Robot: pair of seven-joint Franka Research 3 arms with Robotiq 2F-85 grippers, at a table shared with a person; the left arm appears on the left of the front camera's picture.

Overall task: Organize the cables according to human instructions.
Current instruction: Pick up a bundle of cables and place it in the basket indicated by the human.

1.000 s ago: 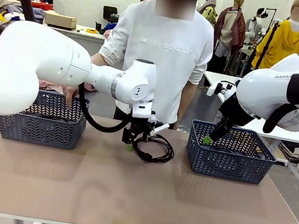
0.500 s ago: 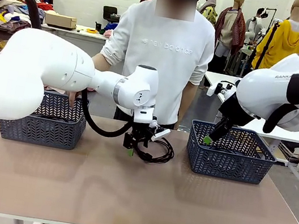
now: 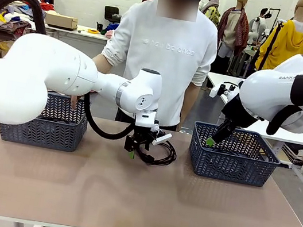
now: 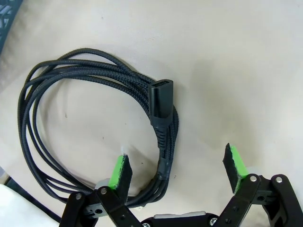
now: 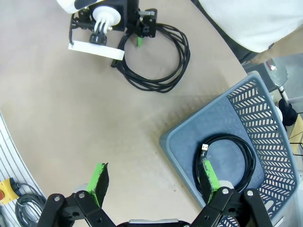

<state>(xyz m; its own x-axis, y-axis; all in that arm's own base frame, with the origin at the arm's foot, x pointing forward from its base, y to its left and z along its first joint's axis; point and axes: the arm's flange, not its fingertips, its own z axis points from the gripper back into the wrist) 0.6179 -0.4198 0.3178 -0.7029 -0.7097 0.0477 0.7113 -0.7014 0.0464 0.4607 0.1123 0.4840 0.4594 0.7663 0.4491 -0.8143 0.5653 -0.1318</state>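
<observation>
My left claw [image 4: 177, 165] is wide open, low over the coiled cable [image 4: 85, 123] lying mid tabletop [image 3: 136, 204], its bundle btwn my pads. Right claw [image 5: 154, 179] also wide, empty, above right basket [image 5: 255, 118] w/ another cable [image 5: 227, 161] inside.

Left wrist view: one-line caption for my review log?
Open left gripper straddles a bundled section of a coiled black cable lying on the tan table.
</observation>
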